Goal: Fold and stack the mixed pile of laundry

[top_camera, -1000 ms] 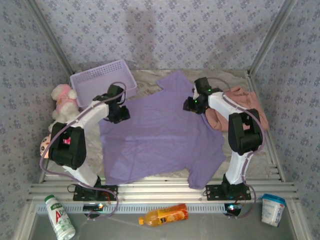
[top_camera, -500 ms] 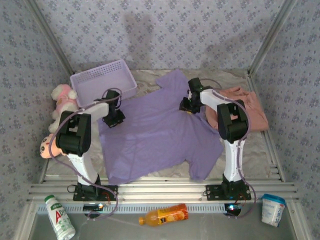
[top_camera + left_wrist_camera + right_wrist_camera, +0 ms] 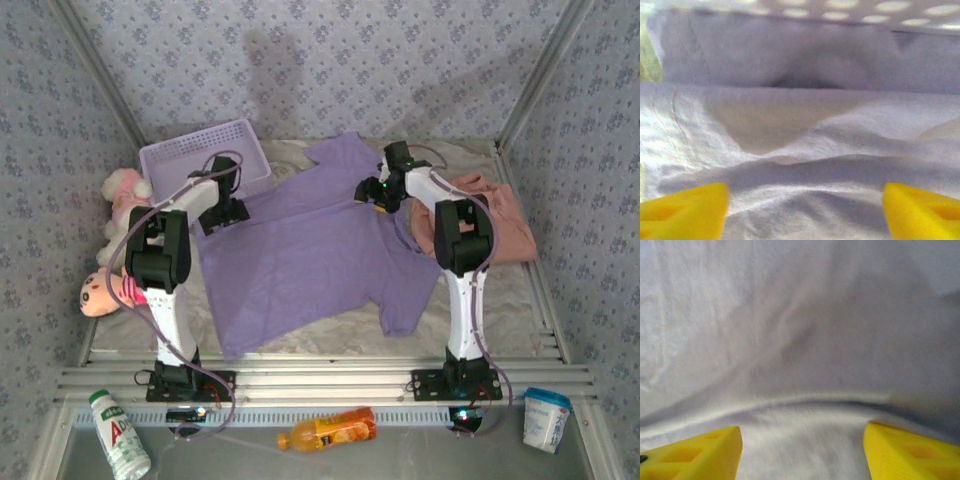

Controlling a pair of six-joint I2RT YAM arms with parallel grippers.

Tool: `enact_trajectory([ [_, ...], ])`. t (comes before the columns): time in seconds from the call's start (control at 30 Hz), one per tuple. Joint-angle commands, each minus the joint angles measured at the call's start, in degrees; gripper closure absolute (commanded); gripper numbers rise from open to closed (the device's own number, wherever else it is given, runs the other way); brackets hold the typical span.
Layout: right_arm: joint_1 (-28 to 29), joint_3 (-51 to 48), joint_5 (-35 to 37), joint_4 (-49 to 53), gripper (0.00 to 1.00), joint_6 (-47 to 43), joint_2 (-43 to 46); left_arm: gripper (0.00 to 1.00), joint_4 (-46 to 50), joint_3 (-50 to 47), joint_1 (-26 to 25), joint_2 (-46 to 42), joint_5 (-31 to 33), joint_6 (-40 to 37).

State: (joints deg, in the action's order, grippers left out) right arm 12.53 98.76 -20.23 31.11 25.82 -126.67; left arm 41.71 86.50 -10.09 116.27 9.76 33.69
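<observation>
The lavender T-shirt [image 3: 310,250] lay spread flat and lightly wrinkled in the middle of the tabletop [image 3: 512,300]. Its long axis ran left to right, hem toward the left, one sleeve pointing to the far side and the other to the near right. The salmon-pink garment [image 3: 505,220] sat crumpled just to its right. The left claw [image 3: 225,212] and right claw [image 3: 377,192] both stood with fingers apart at the shirt's far edge.

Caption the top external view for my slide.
Both open, left pincer and right pincer sit over the far part of the purple T-shirt; pink garment lies at right.
</observation>
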Motion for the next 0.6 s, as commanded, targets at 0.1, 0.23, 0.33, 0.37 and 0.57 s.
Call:
enact_trajectory([
  [0.1,-0.4,-9.1,2.5,2.9,0.29,-1.6,16.1,0.00,7.3,0.3,-4.0,-9.8,-0.3,-4.6],
  [0.23,0.0,-16.4,6.7,7.6,0.32,-4.5,22.9,0.02,6.7,-3.1,-7.5,-14.8,-6.4,-4.3],
  [0.33,0.8,-23.8,10.5,10.6,0.32,-3.7,28.8,0.16,2.2,-9.8,-10.0,-18.1,-12.3,-1.2],
  [0.37,0.8,-26.9,11.7,11.5,0.33,-1.9,31.1,0.27,-0.2,-12.7,-10.5,-19.1,-14.2,0.2],
  [0.57,0.1,-41.9,16.0,13.8,0.39,8.6,43.1,0.86,-9.0,-25.5,-10.9,-20.9,-20.3,3.3],
])
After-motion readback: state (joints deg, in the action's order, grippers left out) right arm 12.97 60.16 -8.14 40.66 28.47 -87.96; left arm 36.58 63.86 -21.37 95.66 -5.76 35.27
